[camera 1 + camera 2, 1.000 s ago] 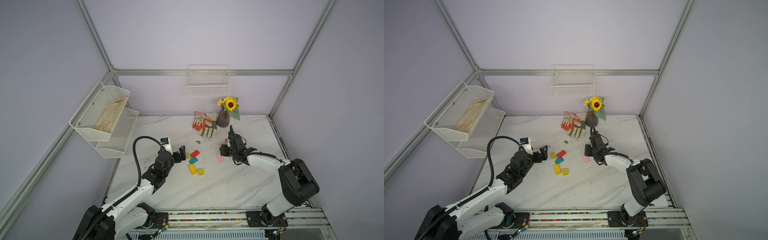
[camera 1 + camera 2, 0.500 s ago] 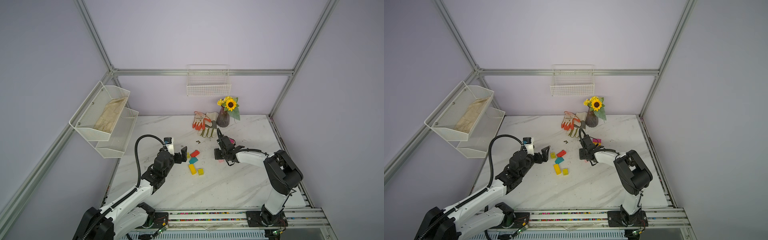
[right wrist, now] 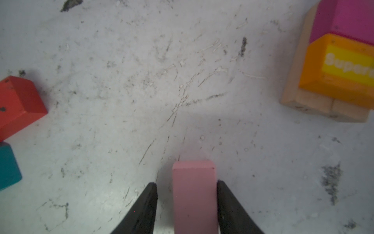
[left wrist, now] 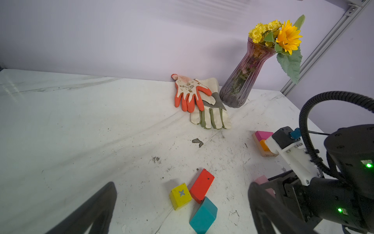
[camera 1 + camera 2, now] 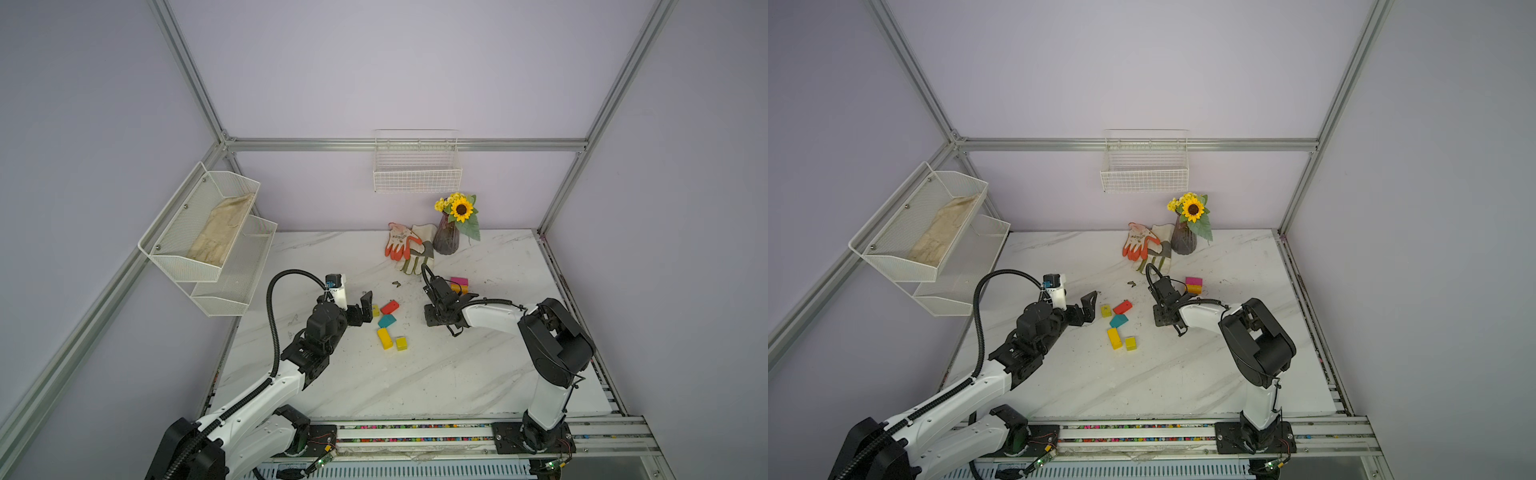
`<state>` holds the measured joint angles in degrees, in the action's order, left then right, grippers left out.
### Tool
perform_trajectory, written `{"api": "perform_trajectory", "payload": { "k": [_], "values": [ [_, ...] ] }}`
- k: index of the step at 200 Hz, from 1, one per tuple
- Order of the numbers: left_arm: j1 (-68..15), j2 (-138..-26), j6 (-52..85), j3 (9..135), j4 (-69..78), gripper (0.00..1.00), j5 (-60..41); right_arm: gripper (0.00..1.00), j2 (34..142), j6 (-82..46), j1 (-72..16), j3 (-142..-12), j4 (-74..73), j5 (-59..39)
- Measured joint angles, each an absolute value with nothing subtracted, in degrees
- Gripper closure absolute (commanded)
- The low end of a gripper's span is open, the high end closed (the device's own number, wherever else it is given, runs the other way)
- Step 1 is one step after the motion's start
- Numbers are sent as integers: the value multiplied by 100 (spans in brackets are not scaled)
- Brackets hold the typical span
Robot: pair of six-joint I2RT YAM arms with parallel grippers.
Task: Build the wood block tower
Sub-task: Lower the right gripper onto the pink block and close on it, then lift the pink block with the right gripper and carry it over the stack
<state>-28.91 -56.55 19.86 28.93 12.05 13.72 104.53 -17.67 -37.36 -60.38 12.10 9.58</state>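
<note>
over at 12 o'clock on the table [image 5: 457, 374] sit the gloves [image 5: 405, 249] and the vase [image 5: 446, 239], sunflower in it. loose blocks [image 5: 386, 321] lie at 9 o'clock of the right gripper [image 3: 187, 183]. a second ago it was back by the tower [image 5: 459, 284], which stands at its 1 o'clock. now it straddles the pink block [image 3: 194, 194] on the table, one finger touching and a sliver of gap at the other. left gripper [image 4: 182, 186] gapes wide. mesh shelf [image 5: 166, 253] at 9 o'clock holds a pale cloth [image 5: 220, 232].

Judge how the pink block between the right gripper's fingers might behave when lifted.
Likely stiff: the pink block looks solid painted wood. Flat sides should suit the right gripper, though smooth paint may slip. Lying flat, it shouldn't roll.
</note>
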Motion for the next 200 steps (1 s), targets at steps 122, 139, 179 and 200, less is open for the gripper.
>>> {"api": "perform_trajectory", "payload": {
  "k": [122, 139, 179, 200],
  "values": [
    [-2891, -5649, 1986, 2893, 1116, 1, 1367, 75, 10457, -1815, -3736, -6045, 1269, 1059],
    [-2891, -5638, 1988, 2893, 1118, 0, 1365, 78, 10449, -1857, -3736, -6045, 1271, 1098],
    [-2891, -5594, 1990, 2893, 1111, 0, 1317, 83, 9804, -1925, -3736, -6023, 1310, 1253],
    [-2891, -5507, 1990, 2893, 1111, 0, 1291, 84, 9194, -2014, -3736, -6025, 1315, 1424]
  ]
}}
